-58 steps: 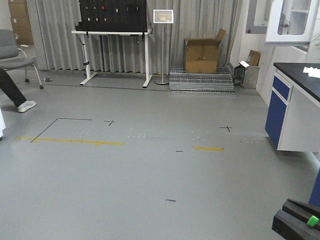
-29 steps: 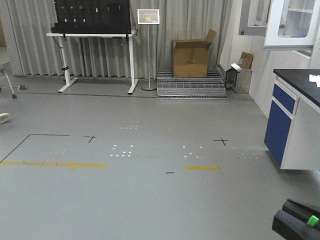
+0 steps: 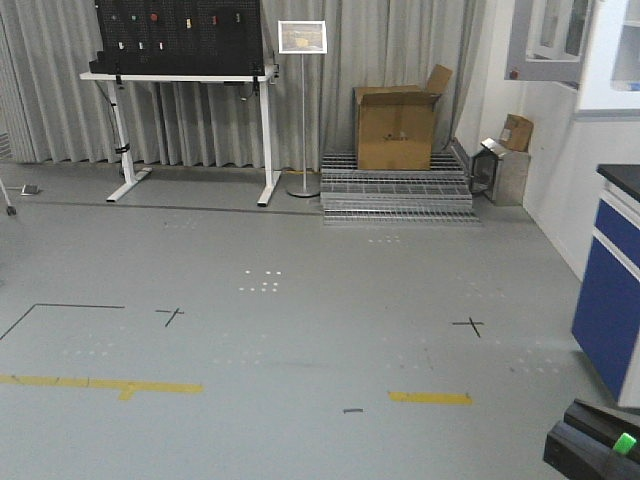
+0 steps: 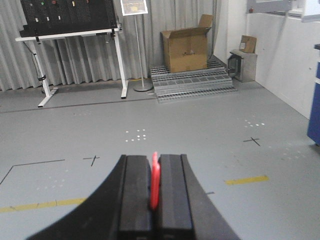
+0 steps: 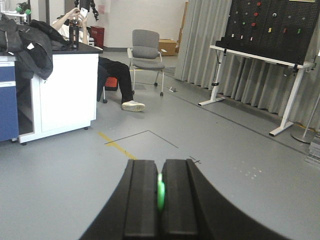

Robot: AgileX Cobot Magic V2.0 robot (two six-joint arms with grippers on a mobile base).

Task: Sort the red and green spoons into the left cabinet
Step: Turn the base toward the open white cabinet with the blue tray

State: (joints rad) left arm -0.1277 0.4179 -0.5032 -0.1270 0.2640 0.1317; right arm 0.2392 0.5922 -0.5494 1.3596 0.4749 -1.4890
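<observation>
In the left wrist view my left gripper is shut on the red spoon, which shows edge-on as a thin red strip between the black pads. Seen from the right wrist, my right gripper is shut on the green spoon, a green sliver in the narrow gap. The front view catches the right gripper at the bottom right corner with a bit of the green spoon showing. Both grippers hang over bare grey floor. The left cabinet is out of view.
A blue-fronted unit stands at the right edge. At the back are a white table with a black pegboard, a sign stand and a cardboard box on metal grates. The right wrist view shows a seated person, a white counter and a grey chair.
The front view has shifted: floor marks slid down the frame, the blue-fronted unit moved toward the right edge, and the chair and leg at left went out of view. The right gripper looks unchanged.
</observation>
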